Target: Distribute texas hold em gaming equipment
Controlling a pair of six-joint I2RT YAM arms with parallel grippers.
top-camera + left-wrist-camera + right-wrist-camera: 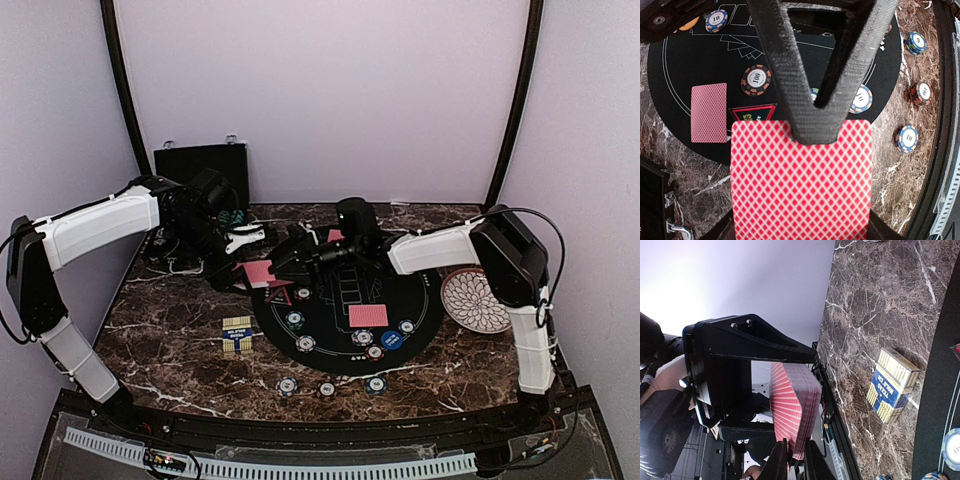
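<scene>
Holding the card deck (800, 190) clamped in my left pincer (813, 125), I'd peel off just one card with the right pincer (796, 452), whose jaws sit nearly together around the deck's edge, though I cannot tell if they grip.

- Back wall (320, 100): plain pale lilac surface at 12 o'clock, evenly and softly lit.
- Side walls (50, 100): same pale finish, closing the space at 9 o'clock and 3 o'clock.
- Black poles (121, 80): two curved tubes, rising at 11 o'clock and 1 o'clock along the wall corners.
- Table (180, 350): dark brown marble-pattern top with white veins; curved black-trimmed edge at 6 o'clock.
- Slotted white strip (300, 468): runs along the 6 o'clock edge.
</scene>
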